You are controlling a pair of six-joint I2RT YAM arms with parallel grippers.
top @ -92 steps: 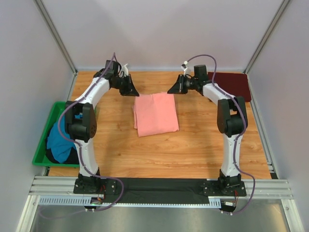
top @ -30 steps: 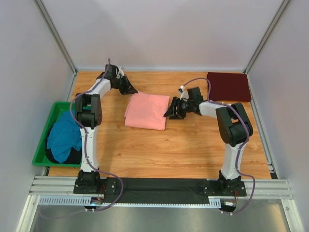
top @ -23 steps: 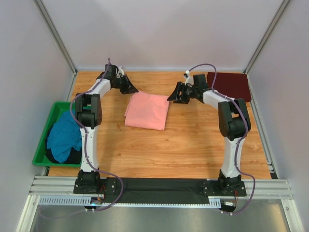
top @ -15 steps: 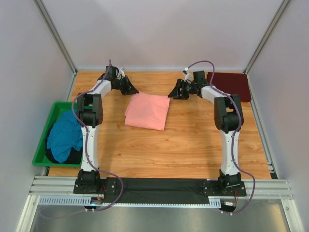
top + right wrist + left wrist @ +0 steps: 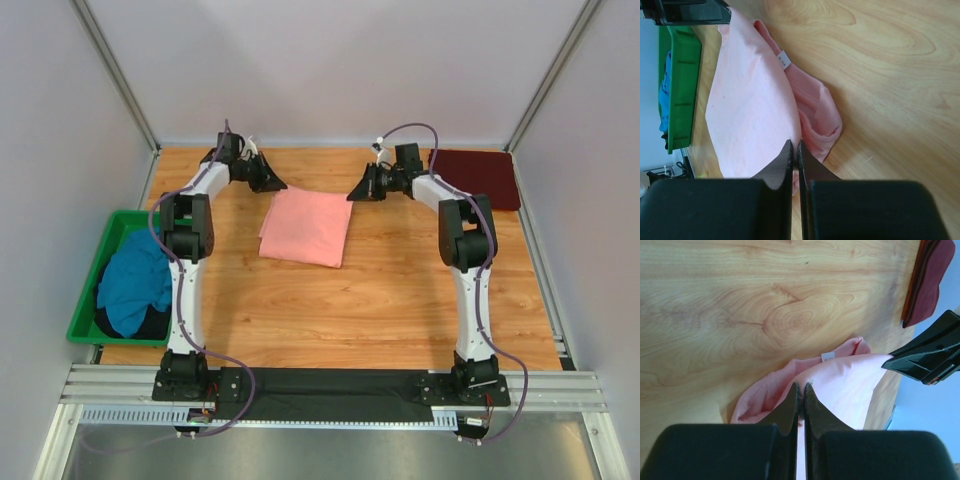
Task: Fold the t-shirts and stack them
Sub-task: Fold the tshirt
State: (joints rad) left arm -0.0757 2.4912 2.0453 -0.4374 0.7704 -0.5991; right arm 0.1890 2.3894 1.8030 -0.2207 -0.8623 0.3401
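A salmon-pink t-shirt lies folded in the middle of the table, its white neck label at the far edge. My left gripper is shut on the shirt's far left corner; in the left wrist view the jaw tips pinch the pink cloth. My right gripper is shut on the far right corner, its tips closed on the pink edge. A dark maroon t-shirt lies folded at the back right. A teal-blue t-shirt is bunched in the bin.
A green plastic bin sits off the table's left edge. It also shows in the right wrist view as the green bin. Grey walls and metal rails enclose the wooden table.
My right gripper moved from the pink shirt's right edge to its far right corner and shut there. The left gripper stayed shut at the far left corner.
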